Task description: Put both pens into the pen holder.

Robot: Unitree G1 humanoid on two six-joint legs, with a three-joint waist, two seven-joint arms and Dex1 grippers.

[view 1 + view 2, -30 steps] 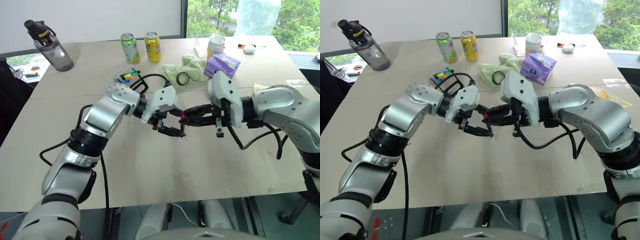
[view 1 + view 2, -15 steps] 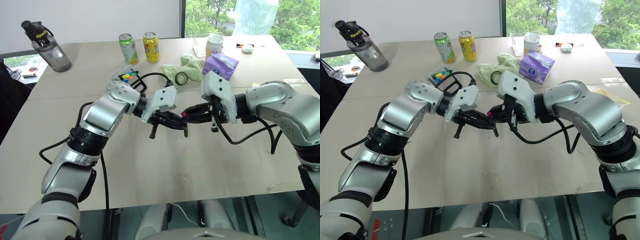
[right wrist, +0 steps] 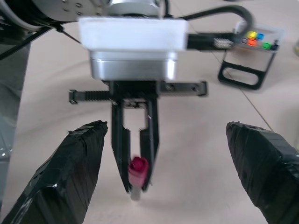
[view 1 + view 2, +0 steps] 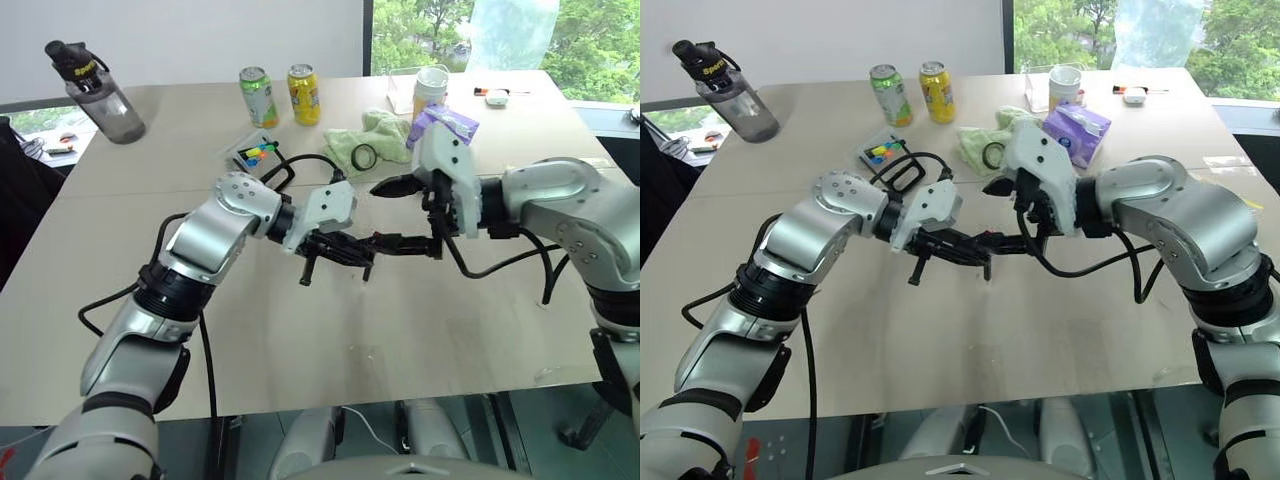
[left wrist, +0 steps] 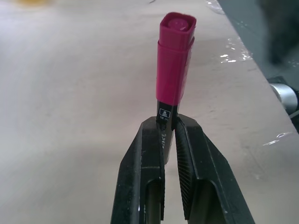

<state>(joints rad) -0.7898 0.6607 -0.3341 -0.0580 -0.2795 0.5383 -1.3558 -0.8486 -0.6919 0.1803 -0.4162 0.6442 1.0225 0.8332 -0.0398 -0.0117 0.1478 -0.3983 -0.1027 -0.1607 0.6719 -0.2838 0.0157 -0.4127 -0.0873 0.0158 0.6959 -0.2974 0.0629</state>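
Observation:
My left gripper (image 4: 352, 244) is shut on a black pen with a pink end (image 5: 175, 60), held above the middle of the table. The pink end sticks out past the fingertips (image 5: 150, 154). My right gripper (image 4: 375, 213) faces it from the right, open wide, with one finger above and one below the left gripper's tips, apart from the pen. The right wrist view shows the left gripper (image 3: 135, 184) head-on, the pen's pink end (image 3: 138, 167) between its fingers. The pen holder (image 4: 262, 155), a clear box with a black loop frame and coloured markers inside, stands behind my left arm.
Along the table's far side stand a water bottle (image 4: 95, 90), a green can (image 4: 260, 97), a yellow can (image 4: 304, 94) and a white cup (image 4: 432, 88). A green cloth (image 4: 385, 135) with a black ring and a purple tissue pack (image 4: 447, 122) lie behind my right gripper.
My left gripper closed on the pink-ended pen that the right gripper was holding. The right gripper then opened wide and let the pen go.

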